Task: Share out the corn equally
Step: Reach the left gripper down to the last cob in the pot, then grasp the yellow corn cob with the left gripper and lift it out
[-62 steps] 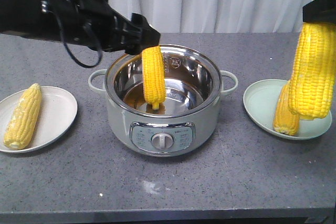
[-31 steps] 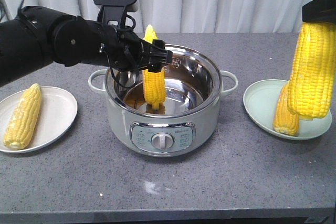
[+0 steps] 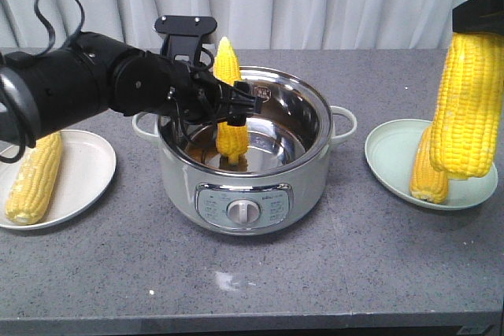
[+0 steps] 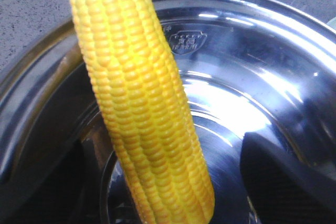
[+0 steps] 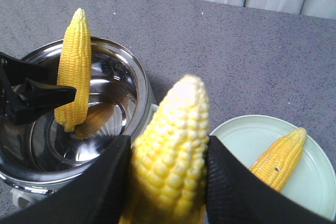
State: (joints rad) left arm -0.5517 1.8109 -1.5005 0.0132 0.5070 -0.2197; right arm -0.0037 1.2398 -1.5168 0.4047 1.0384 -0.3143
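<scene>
Left gripper (image 3: pixel 235 105) reaches sideways over the steel pot (image 3: pixel 246 164), jaws open around an upright cob (image 3: pixel 230 100); right gripper (image 5: pixel 167 167) grips a second cob (image 3: pixel 468 104) above the green plate (image 3: pixel 391 156).

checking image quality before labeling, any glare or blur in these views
Left wrist view: bright glare on the steel pot wall; corn sharp. Right wrist view: the held cob is soft and overexposed near its tip. Front view: evenly lit, sharp.

The stamped emblem (image 4: pixel 187 41) inside the pot (image 4: pixel 294 66) is unreadable.
</scene>
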